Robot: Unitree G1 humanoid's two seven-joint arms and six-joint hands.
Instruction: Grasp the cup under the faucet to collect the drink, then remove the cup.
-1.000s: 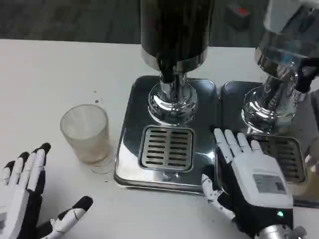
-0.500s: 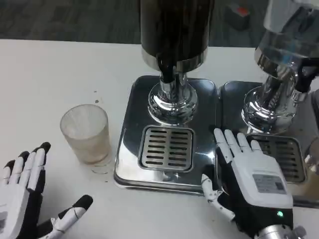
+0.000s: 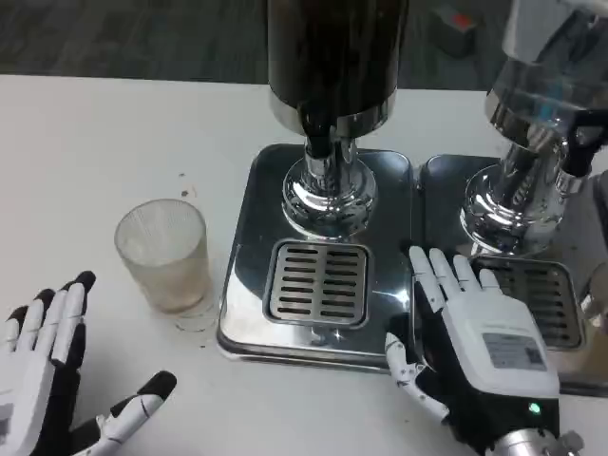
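Head view:
Cup (image 3: 163, 252): upright on counter (image 3: 85, 152), left of drip tray (image 3: 319, 281), not under faucet (image 3: 321, 142); looks empty.
L hand (image 3: 47, 380): fingers spread wide, holds nothing, near cup, apart from it.
R hand (image 3: 475, 337): flat, fingers apart, empty, at dispenser base's right edge.
Progress: nothing done yet; grasp, fill, removal all left.

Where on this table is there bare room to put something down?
The widest bare stretch of the table is behind and left of the cup. A smaller patch lies along the near edge, between the left hand and right hand. The right is crowded: two steel trays fill it.
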